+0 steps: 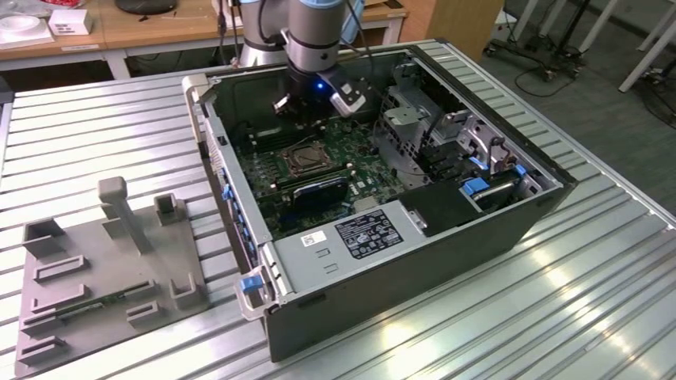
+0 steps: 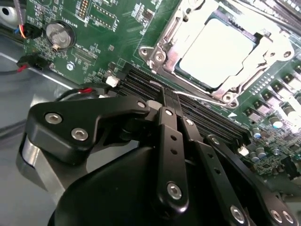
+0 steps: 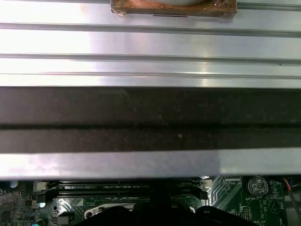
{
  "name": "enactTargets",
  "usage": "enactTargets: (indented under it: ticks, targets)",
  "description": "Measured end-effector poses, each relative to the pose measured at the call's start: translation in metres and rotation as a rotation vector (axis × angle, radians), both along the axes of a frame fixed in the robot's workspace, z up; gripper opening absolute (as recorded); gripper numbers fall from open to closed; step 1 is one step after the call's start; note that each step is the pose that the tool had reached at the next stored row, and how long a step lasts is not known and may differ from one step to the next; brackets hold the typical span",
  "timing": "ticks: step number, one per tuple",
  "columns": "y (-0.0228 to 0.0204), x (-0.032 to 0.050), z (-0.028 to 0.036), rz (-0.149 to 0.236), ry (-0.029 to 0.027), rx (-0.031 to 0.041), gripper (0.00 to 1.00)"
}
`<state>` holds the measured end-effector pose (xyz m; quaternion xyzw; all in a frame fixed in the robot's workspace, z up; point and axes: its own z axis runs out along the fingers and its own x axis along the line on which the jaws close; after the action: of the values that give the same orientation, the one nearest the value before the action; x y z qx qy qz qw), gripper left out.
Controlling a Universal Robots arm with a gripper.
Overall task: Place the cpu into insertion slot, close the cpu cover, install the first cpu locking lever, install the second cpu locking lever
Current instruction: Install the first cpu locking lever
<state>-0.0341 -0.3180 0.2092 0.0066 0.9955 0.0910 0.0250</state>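
Nearby, memory slots (image 2: 197,110) separate gripper (image 2: 169,101) from cpu (image 2: 216,52).

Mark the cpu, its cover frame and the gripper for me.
pale silvery square cpu (image 2: 217,52), second wrist view, top face.
silvery metal cpu cover frame (image 2: 162,47), second wrist view, side bar.
black gripper (image 2: 170,96), second wrist view, fingertips.

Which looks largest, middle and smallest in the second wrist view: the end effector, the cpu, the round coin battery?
As they look in the second wrist view:
1. The end effector, though it is nearest the camera, so its size is exaggerated.
2. The cpu, lying in the insertion slot.
3. The round coin battery.
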Motion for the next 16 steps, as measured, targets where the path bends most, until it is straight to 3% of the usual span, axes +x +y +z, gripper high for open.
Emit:
enactTargets:
  ticks: [11,12,15,16]
  targets:
    - [-0.0005,0.0015,-0.0038,-0.001,0.0001,0.0012,0.11]
    - [-0.0004,0.0015,-0.004,-0.001,0.0062,0.0015,0.11]
    - [-0.0005,0.0021,-0.0042,-0.001,0.0575,-0.0002,0.11]
    - [-0.0005,0.0021,-0.0041,-0.001,0.0607,-0.0005,0.11]
